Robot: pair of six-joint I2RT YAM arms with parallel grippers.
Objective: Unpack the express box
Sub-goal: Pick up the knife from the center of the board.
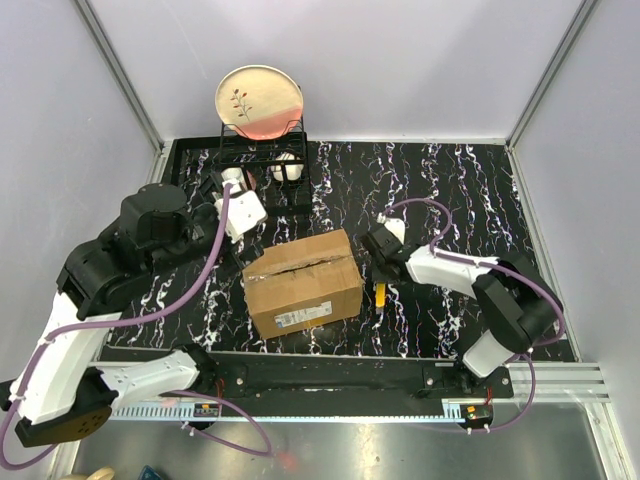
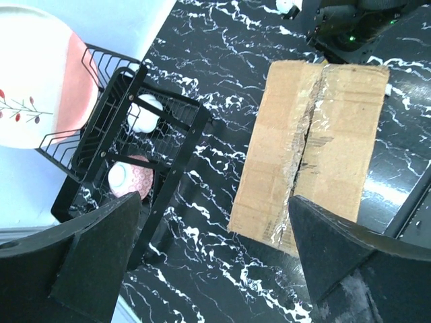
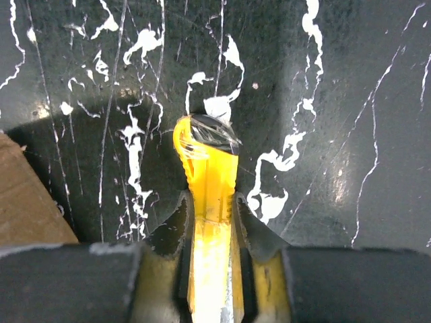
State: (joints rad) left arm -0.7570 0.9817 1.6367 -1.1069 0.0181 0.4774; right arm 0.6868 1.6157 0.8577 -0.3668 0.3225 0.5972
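Right up against the lens in the right wrist view, the right gripper is clamped on a yellow utility knife, one finger pressed to each side of the handle. The knife's dark tip points up the frame over the black marbled table; whether it touches the surface, I can't tell. A brown corner sits at the lower left of that frame: that's the express box. From above, it sits mid-table at a slight angle, just left of the knife. It's plain corrugated cardboard, top flaps lying flat, with a ragged, whitish tape seam running along the middle and a white label on the side facing the bottom of the frame.

Over to the left gripper: jaws spread wide, nothing between them, hanging above the table beyond the box's upper left corner, clear of it. Further out, in the upper left, a black wire dish rack holds an upright plate with a pink band and a twig motif, plus a white cup and a pink patterned bowl.
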